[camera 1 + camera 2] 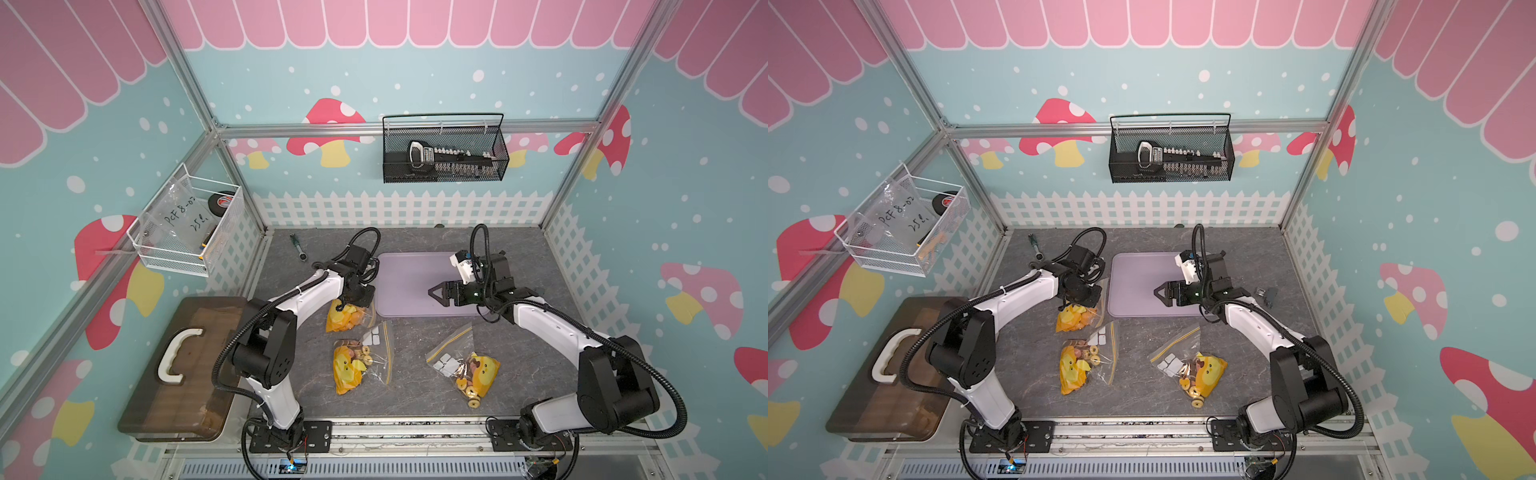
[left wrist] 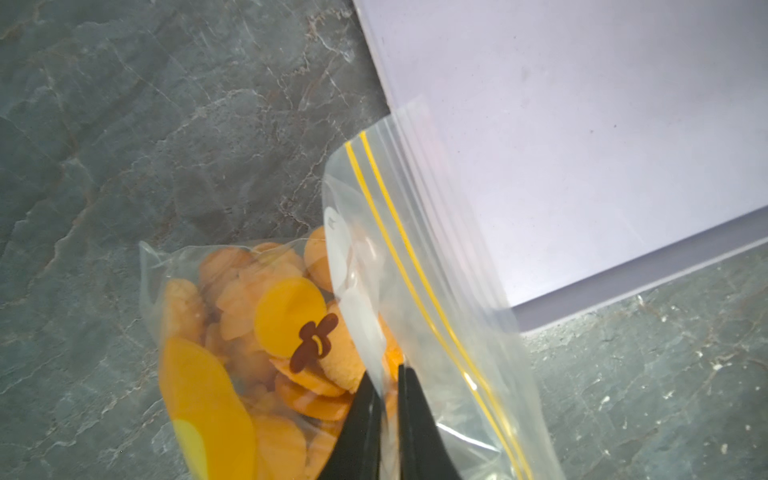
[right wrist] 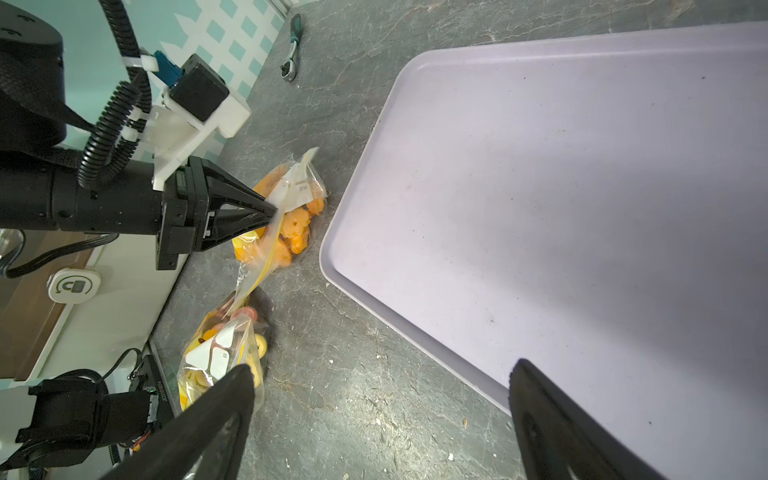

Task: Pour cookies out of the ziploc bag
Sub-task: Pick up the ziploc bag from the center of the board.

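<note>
A clear ziploc bag point(image 1: 348, 316) point(image 1: 1077, 319) with a yellow zip line lies on the grey table at the near-left corner of the purple tray point(image 1: 409, 270). Orange-golden cookies point(image 2: 249, 291) fill its lower part. My left gripper point(image 2: 384, 372) point(image 1: 343, 305) is shut on the bag's clear plastic just below the zip; the right wrist view shows that bag point(image 3: 291, 216) drawn up at the pinch. The right gripper point(image 3: 380, 370) point(image 1: 432, 292) hovers open over the tray, holding nothing.
Two more cookie bags point(image 1: 357, 363) point(image 1: 465, 368) lie nearer the front. A ratchet tool point(image 1: 299, 248) rests at the back left. A brown case with a white handle point(image 1: 183, 361) sits left of the left arm. Wire baskets point(image 1: 444, 151) hang on the walls.
</note>
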Available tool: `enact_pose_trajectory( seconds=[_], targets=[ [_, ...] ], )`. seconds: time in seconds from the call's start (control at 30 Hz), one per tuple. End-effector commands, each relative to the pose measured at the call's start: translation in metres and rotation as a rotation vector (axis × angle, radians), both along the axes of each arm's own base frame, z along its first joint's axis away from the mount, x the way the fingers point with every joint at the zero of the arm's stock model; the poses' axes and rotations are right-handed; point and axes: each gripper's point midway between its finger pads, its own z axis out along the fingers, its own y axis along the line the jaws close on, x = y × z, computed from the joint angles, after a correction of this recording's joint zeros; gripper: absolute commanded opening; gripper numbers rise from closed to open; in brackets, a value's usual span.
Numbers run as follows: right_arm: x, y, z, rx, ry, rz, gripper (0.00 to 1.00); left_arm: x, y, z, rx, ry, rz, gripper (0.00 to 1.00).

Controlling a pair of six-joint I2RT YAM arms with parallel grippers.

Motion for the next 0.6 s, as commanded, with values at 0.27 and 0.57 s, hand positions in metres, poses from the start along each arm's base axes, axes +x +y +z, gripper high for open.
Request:
enact_pose_trajectory(
  seconds=[0.27, 0.57],
  targets=[
    [0.004, 0.031, -0.011, -0.012, 0.037, 0.072, 0.81, 0.006, 0.009, 0.035, -0.011, -0.112, 0.007, 0.0],
    [0.023, 0.095, -0.013, 0.068, 0.067, 0.129, 0.61, 0.013, 0.011, 0.072, -0.106, -0.229, 0.009, 0.0]
  ],
)
